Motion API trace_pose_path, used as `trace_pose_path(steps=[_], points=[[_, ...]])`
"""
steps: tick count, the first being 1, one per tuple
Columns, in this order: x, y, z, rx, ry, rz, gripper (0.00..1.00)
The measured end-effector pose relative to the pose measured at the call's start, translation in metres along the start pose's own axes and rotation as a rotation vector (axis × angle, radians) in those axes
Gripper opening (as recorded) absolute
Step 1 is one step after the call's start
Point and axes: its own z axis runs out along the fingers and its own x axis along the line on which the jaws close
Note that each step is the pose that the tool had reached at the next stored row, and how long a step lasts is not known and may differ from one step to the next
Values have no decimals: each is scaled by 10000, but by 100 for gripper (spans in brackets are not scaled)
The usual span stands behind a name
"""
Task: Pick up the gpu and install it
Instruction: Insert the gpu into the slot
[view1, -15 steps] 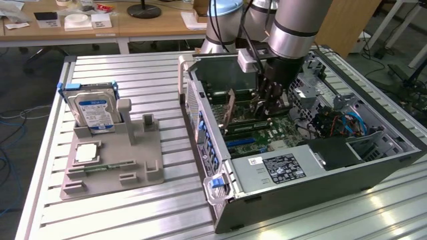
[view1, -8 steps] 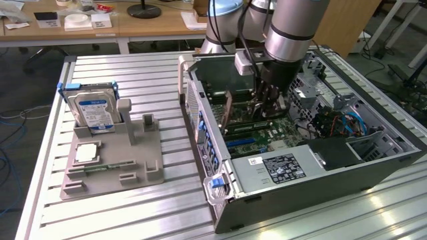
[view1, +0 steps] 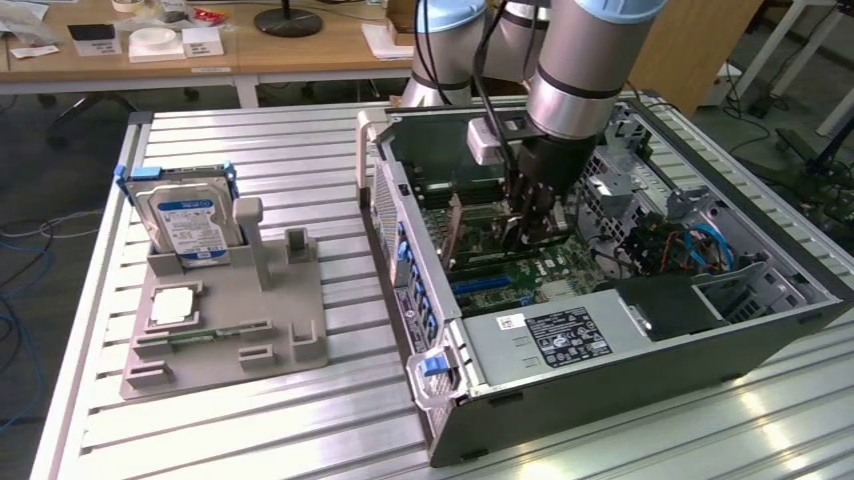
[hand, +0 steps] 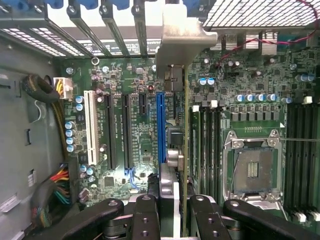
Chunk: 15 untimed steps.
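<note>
The gpu was held edge-on, clamped in the hand, above the motherboard inside the computer case.

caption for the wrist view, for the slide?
Gripper holding the gpu edge-on above the motherboard, beside the blue slot.

The gpu (thin, edge-on) stands upright above the motherboard.

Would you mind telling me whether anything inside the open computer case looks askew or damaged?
Nothing stands out. The gpu hangs edge-on, upright in the end effector above the motherboard, roughly parallel to the expansion slots. The CPU socket is empty, with no visible damage.
</note>
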Motion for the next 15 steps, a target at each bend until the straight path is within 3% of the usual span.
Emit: trace_pose_path(steps=[8,15], points=[[1,0,24,0,-2,-2,28],[6,4,144,-9,0,-1,28]])
